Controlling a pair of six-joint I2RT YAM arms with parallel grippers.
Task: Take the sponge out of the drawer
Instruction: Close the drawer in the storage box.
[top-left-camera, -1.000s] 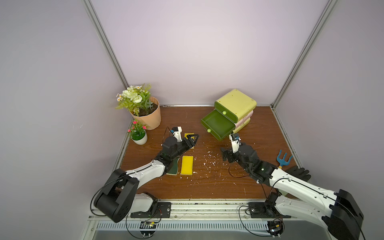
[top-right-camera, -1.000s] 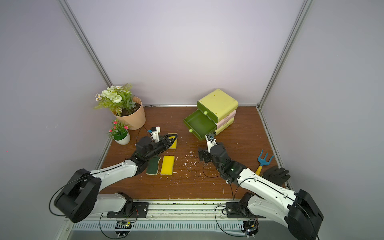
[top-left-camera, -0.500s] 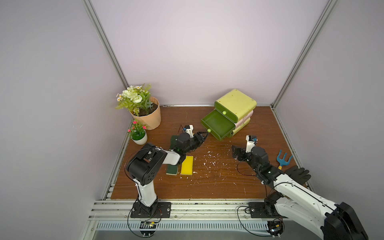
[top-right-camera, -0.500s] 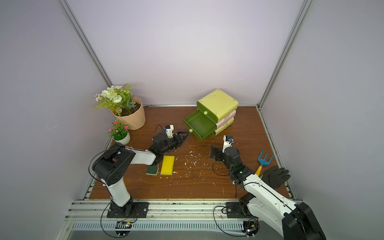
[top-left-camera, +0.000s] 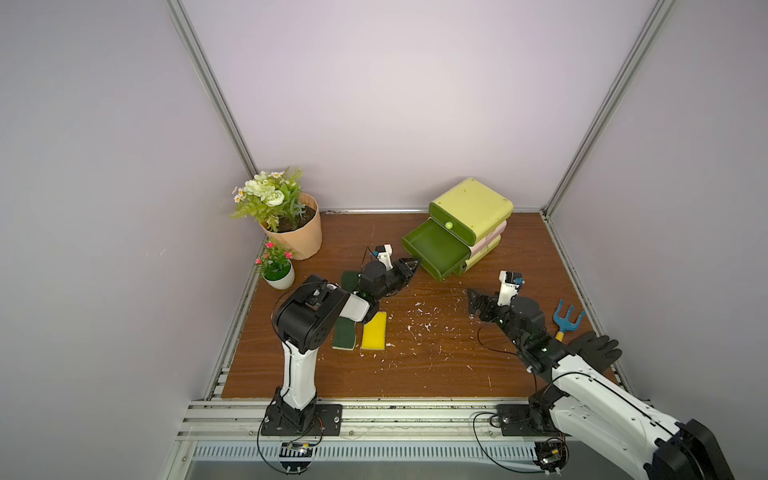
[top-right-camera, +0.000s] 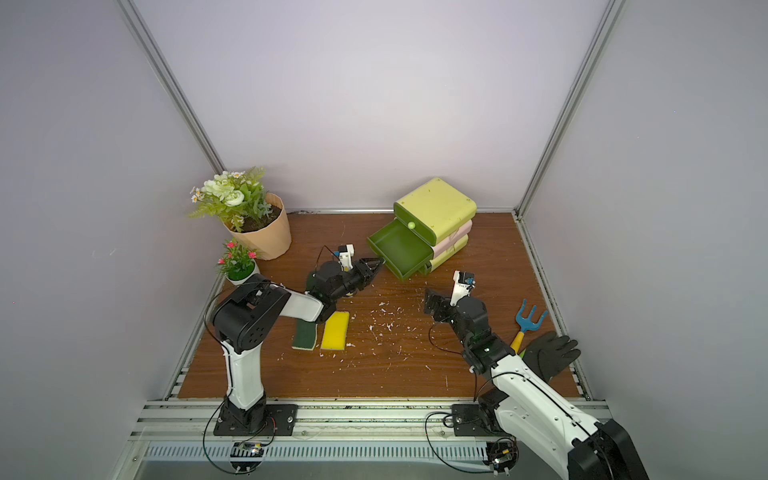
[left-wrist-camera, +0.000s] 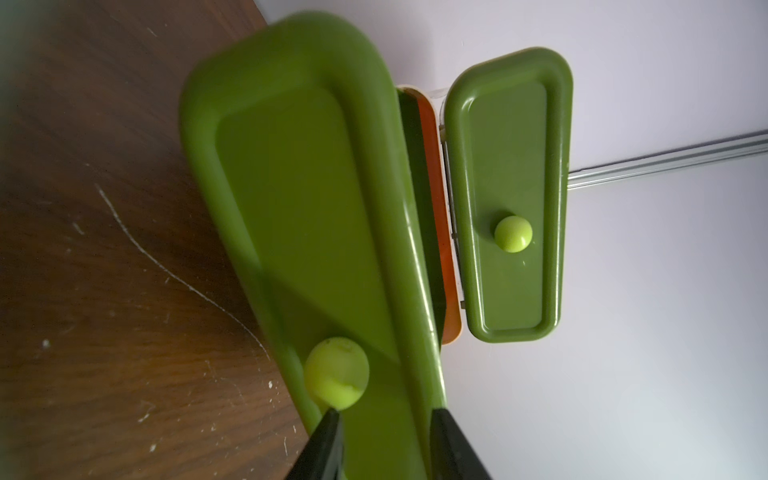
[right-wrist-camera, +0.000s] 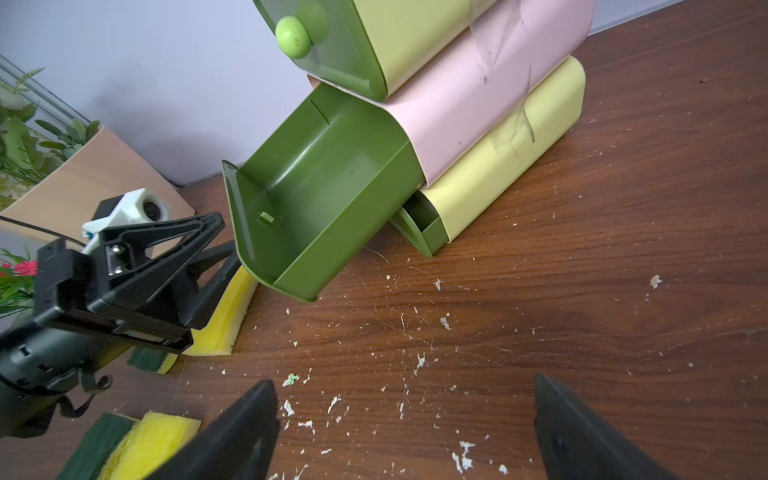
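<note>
The dark green drawer (top-left-camera: 434, 248) (right-wrist-camera: 328, 183) stands pulled out of the small chest (top-left-camera: 471, 205), and its inside shows bare. One yellow sponge (right-wrist-camera: 226, 316) lies on the table just below the drawer's front, partly under my left wrist. Two more lie nearer the front: a yellow one (top-left-camera: 374, 336) and a green-side-up one (top-left-camera: 344, 332). My left gripper (top-left-camera: 413, 262) (left-wrist-camera: 384, 415) is at the drawer's front panel (left-wrist-camera: 291, 187), jaws narrowly open, one tip just below the pale knob (left-wrist-camera: 336, 372). My right gripper (top-left-camera: 476, 301) (right-wrist-camera: 405, 415) hovers wide open over the table.
A large flower pot (top-left-camera: 293, 228) and a small one (top-left-camera: 278, 274) stand at the back left. A blue hand rake (top-left-camera: 566, 320) and a black glove (top-left-camera: 594, 351) lie at the right edge. White crumbs (top-left-camera: 419, 316) are scattered mid-table.
My left gripper has swung from the sponges toward the drawer's front and its jaws have narrowed. My right arm has drawn back to the right, still wide open.
</note>
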